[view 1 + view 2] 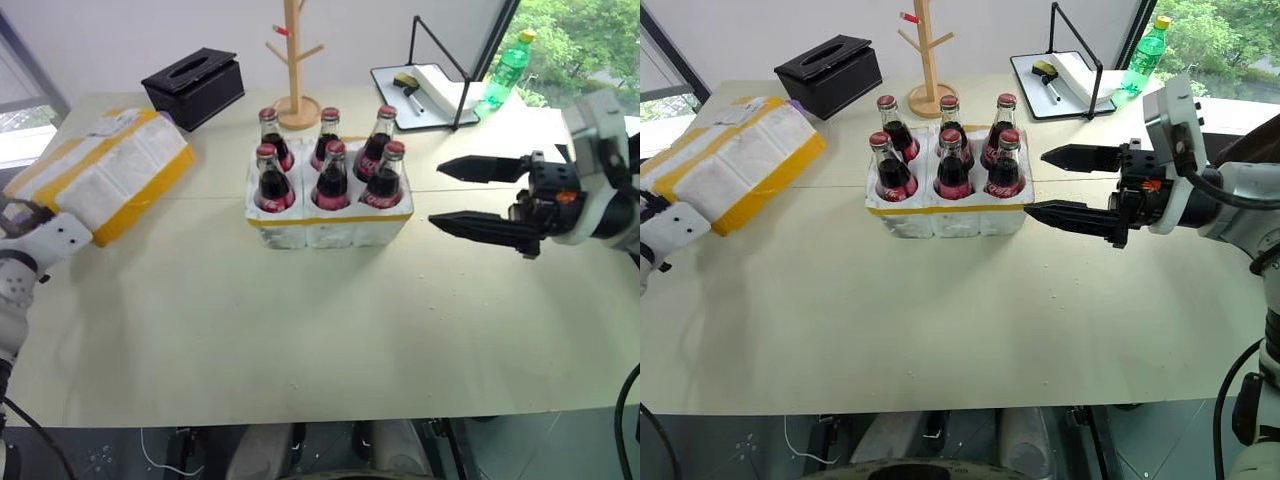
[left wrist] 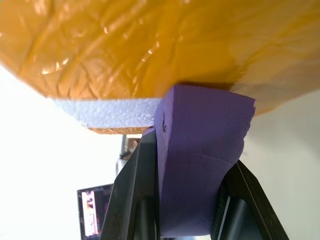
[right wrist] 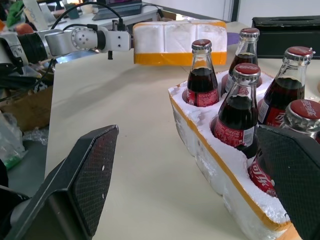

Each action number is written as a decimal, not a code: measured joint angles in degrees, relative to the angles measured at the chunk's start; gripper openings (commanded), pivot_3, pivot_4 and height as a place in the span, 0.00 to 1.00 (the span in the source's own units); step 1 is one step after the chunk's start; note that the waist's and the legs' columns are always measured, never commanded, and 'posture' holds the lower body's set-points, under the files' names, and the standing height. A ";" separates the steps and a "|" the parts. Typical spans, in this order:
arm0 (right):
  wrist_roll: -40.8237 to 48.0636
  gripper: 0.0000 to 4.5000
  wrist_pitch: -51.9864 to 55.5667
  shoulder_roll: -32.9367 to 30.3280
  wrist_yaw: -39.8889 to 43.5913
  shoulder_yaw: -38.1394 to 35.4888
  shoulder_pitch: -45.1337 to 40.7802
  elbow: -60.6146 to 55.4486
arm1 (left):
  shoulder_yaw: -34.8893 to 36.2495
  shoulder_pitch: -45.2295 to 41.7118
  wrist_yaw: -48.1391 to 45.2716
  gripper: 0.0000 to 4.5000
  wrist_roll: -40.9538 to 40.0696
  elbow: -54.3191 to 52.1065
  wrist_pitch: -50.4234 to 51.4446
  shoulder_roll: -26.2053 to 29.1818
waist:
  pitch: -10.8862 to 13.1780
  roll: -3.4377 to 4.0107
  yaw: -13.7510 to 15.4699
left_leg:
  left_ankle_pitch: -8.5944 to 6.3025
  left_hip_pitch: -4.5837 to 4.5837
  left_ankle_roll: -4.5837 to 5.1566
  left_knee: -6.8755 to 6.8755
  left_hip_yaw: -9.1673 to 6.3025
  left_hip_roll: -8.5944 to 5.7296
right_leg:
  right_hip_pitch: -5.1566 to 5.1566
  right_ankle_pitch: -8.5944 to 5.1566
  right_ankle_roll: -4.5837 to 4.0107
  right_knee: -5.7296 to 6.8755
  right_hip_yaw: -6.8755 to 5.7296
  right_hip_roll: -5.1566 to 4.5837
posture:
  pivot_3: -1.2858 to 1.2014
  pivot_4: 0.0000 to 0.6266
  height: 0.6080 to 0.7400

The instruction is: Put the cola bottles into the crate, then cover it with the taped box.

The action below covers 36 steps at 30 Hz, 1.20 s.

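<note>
Standing upright in two rows of three, the six cola bottles (image 1: 331, 168) fill the wells of the crate (image 1: 330, 222), caps pointing straight up; the crate sits at the middle of the table (image 1: 300, 330) with its long axis running left to right. Far to the left, the taped box (image 1: 105, 170) is held off the tabletop, tilted, its long axis running from the near left toward the far right. The left gripper (image 2: 190, 200) is closed on a purple foam piece (image 2: 200, 165) fixed to the box's near-left end. The right gripper (image 1: 475, 198) hovers just right of the crate, its two black fingers spread wide and pointing left toward the bottles, holding nothing. A black tissue box (image 1: 194, 86) lies beyond the taped box.
</note>
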 measured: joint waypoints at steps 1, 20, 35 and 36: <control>0.04 1.00 0.19 -0.16 0.32 0.00 0.00 0.33 | 0.06 -1.96 -0.31 0.15 -0.13 -0.05 -0.18 0.67 | 0.00 -0.01 0.05 | 0.00 -0.01 0.00 0.02 0.00 -0.01 | 0.00 0.00 0.00 0.00 0.00 0.00 | 0.52 0.24 0.97; -3.07 1.00 -4.31 0.33 0.32 0.42 2.26 0.63 | -6.19 -29.84 -25.80 0.15 -13.68 -9.57 -19.82 -5.48 | 0.01 -0.07 -0.39 | 0.16 -0.04 -0.21 0.10 0.07 -0.03 | -0.02 0.00 0.01 0.05 -0.09 0.05 | 0.52 0.24 0.97; -3.64 1.00 -4.70 1.91 -2.25 0.66 2.24 1.05 | -14.78 -37.65 -28.71 0.15 -4.92 3.68 -40.57 -10.18 | 0.01 -0.08 -0.24 | -0.09 -0.08 0.22 0.64 0.07 -0.06 | 0.19 0.06 0.12 0.12 -0.13 0.05 | 0.52 0.24 0.97; -3.54 1.00 -4.67 1.96 -2.56 0.60 2.36 0.81 | -14.95 -38.19 -27.91 0.15 -3.63 4.46 -41.45 -10.19 | 0.01 -0.08 -0.24 | -0.09 -0.08 0.22 0.64 0.07 -0.06 | 0.18 0.06 0.12 0.13 -0.13 0.06 | 0.52 0.24 0.97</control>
